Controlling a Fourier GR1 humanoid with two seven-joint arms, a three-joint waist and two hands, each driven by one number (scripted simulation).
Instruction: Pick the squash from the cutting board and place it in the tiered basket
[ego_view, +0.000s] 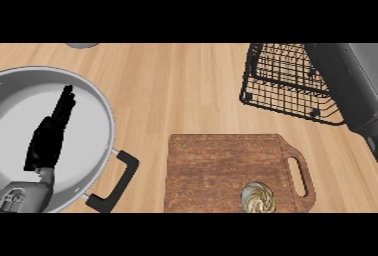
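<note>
Here the squash (258, 197) lies on the cutting board (221, 170), with the tiered basket (288, 82) beyond it. Left of the board, the left hand (48, 137) rests over a pan (92, 100), fingers straight, holding nothing.

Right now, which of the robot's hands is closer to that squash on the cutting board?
Left, of those visible. The left hand rests open over the pan, well left of the squash. The right hand isn't in view.

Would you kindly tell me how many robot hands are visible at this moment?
1: the left hand, fingers straight, shows over the grey pan at the view's left. The right hand itself is not in view.
</note>
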